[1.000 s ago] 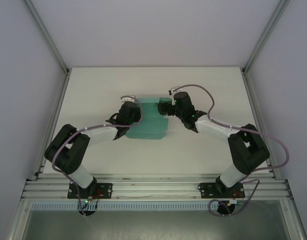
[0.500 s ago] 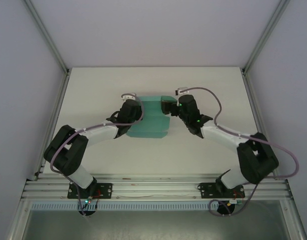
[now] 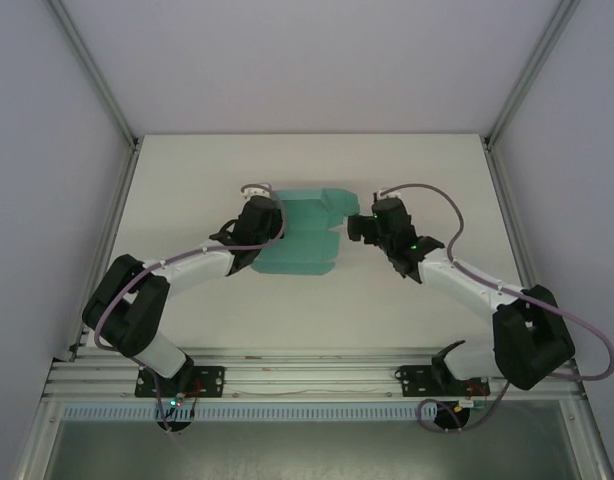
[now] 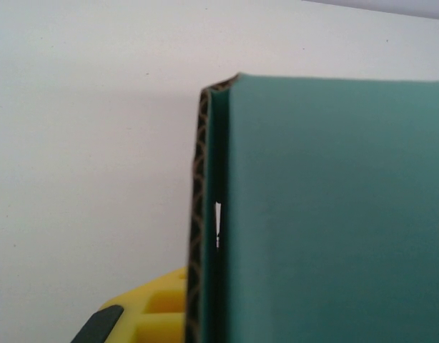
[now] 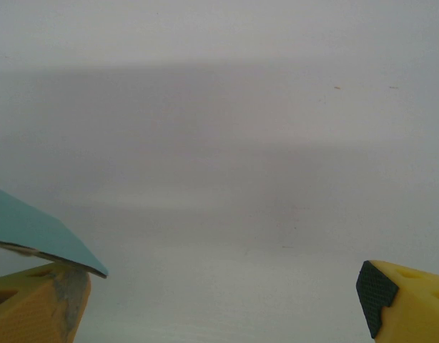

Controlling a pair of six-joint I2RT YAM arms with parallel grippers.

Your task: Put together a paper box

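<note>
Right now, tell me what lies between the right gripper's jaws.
Bare table, in the right wrist view. The right gripper is open; a paper box corner lies over one jaw, outside the gap.

White table [image 3: 317, 310] (matte surface), ribbed aluminium rails [image 3: 307, 378] along its near edge

A plain white table [image 3: 197, 180] is seen, bordered at its 6 o'clock edge by an aluminium rail [image 3: 307, 372]. A teal-green paper box [image 3: 299, 245] of corrugated card is held above it by the left gripper, about the centre and a little toward 12 o'clock. Its broader part is spread toward 6 o'clock. Whether the flap at 1 o'clock is touching the surface cannot be told.
</note>
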